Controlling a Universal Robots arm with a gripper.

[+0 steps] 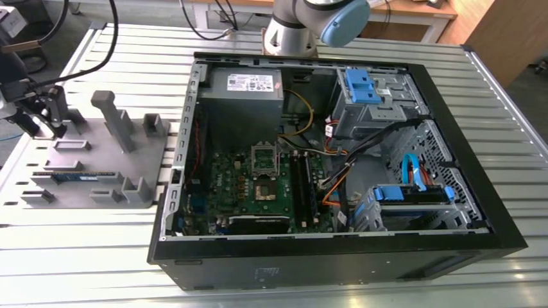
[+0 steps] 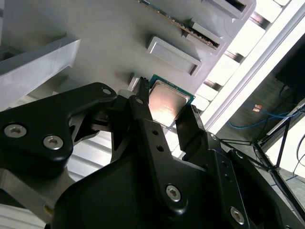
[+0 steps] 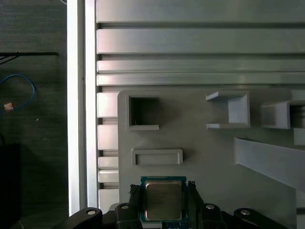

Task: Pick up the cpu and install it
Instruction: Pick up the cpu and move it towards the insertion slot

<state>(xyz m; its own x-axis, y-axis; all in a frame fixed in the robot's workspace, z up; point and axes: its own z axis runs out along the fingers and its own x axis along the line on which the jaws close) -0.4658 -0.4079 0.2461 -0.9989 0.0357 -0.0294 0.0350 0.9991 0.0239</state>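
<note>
A tall post (image 1: 110,119) and low blocks (image 1: 155,123) stand on the tray (image 1: 141,157) beside my hand (image 1: 45,128); I see the case (image 1: 342,255) open-topped.

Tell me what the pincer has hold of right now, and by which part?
The pincer holds the cpu by two opposite side edges, its shiny metal top uncovered.

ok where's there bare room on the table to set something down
Bare table slats lie nearer the camera than the grey fixture tray, and in the strip on the exterior view's right of the computer case. Crowded: the tray's posts and the case's cable-filled inside.
</note>
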